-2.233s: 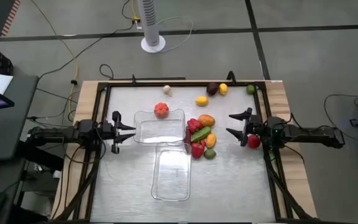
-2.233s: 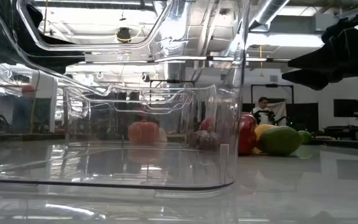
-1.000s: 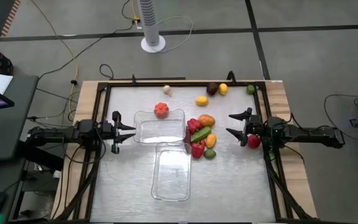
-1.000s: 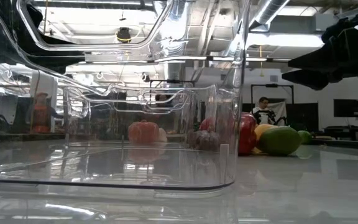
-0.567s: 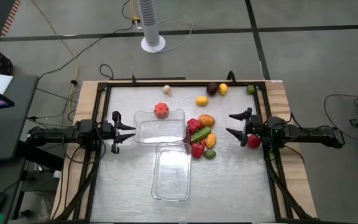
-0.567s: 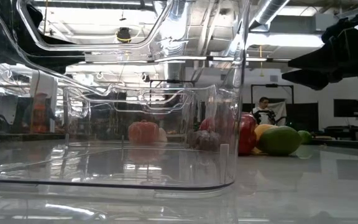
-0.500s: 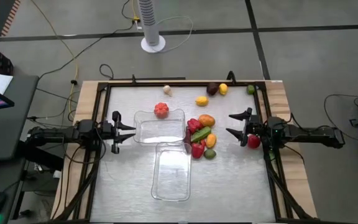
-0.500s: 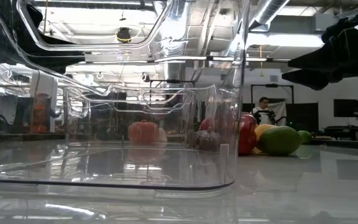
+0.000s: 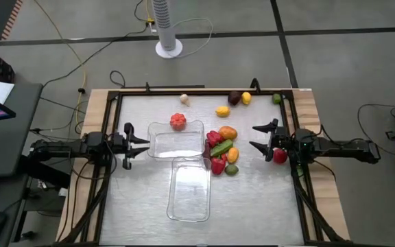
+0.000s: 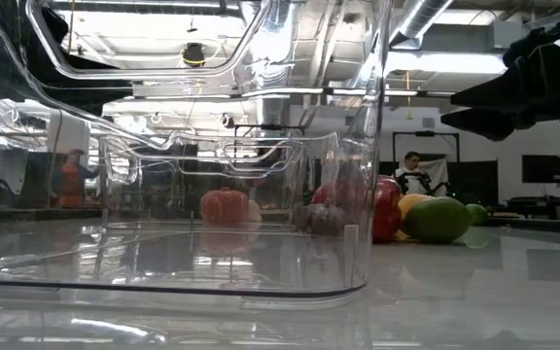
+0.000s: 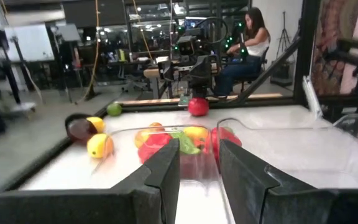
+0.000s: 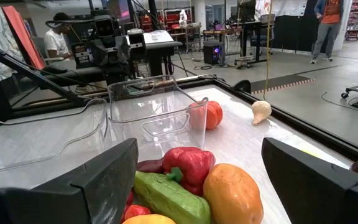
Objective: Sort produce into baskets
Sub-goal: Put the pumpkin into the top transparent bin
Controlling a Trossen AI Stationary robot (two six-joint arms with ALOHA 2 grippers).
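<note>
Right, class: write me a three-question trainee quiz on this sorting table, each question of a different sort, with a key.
1. True or false: both clear baskets hold no produce.
2. The whitish piece lies nearest which? A) orange tomato-like piece B) green lime C) maroon piece
3. Fill in: the red piece beside the right gripper lies ___ the baskets.

Key: 1 true; 2 A; 3 outside

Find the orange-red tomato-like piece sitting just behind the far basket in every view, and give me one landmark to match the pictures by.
High view: the tomato-like piece sits at the far edge of the far basket.
Low view: seen through the clear walls, centre.
Left wrist view: not identifiable.
Right wrist view: beside the basket's corner, near the whitish piece.
Shared landmark: the heap of produce, marked by its green piece.
</note>
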